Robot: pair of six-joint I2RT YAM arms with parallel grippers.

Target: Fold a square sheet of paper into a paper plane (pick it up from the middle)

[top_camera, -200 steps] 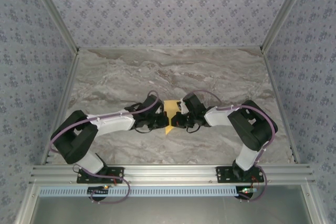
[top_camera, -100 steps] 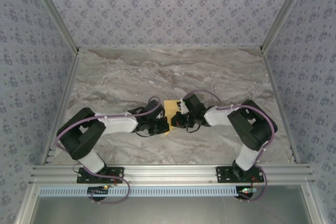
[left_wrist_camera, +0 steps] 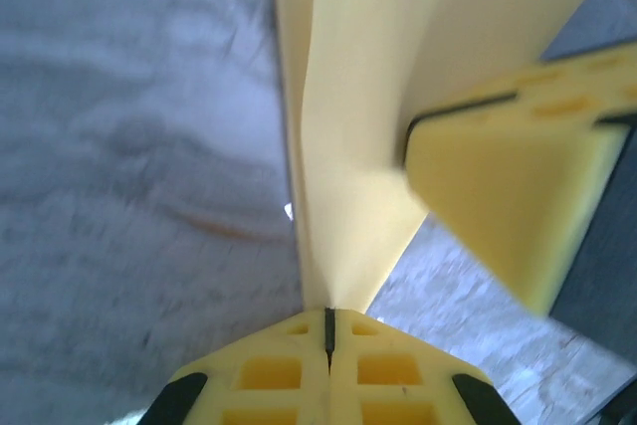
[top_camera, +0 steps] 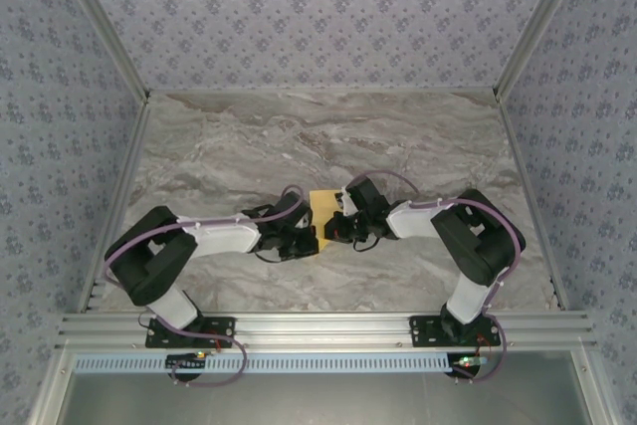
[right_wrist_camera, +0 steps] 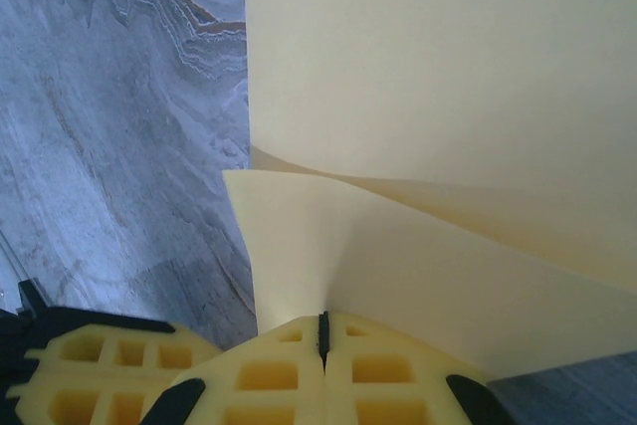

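Observation:
The square sheet of paper (top_camera: 323,204) is mustard-yellow and lies mid-table between both grippers, folded into overlapping layers. My left gripper (top_camera: 310,237) is shut on a narrow corner of the sheet (left_wrist_camera: 363,97); its jaws (left_wrist_camera: 328,314) meet on the paper's tip. My right gripper (top_camera: 335,229) is shut on a raised flap of the sheet (right_wrist_camera: 448,77), with its jaws (right_wrist_camera: 322,318) pinching the flap's edge. The right gripper's yellow fingers (left_wrist_camera: 508,196) sit close over the paper in the left wrist view. The paper plane is still being folded.
The marble table (top_camera: 299,136) stretches behind the grippers, with patterned walls (top_camera: 318,17) on three sides. An aluminium rail (top_camera: 318,325) carrying both arm bases runs along the near edge. The left gripper's fingers (right_wrist_camera: 90,365) sit beside the right jaws.
The left arm has lowered its gripper and moved it toward the near edge. The right arm has barely moved. Both grippers stayed shut.

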